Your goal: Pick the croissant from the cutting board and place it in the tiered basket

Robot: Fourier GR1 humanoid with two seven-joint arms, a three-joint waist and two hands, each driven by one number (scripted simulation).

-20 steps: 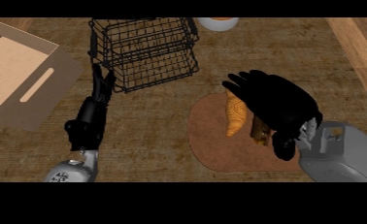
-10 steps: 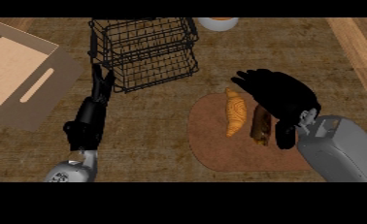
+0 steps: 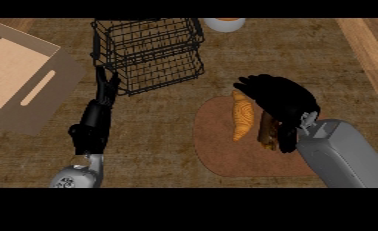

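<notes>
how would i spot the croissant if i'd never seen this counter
Find the rounded brown cutting board at the counter's lower right. The croissant lies on its upper part, left of the right hand. It is golden orange, unlike the darker brown piece beside it.

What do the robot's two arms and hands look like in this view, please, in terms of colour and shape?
Both hands are black, with separate fingers and a thumb. The left hand looks slim and sits on a black wrist section that ends in a rounded pale grey forearm with small dark markings. The right hand looks bulkier and joins a broad, smooth grey forearm with rounded edges. No cables or sleeves show.
</notes>
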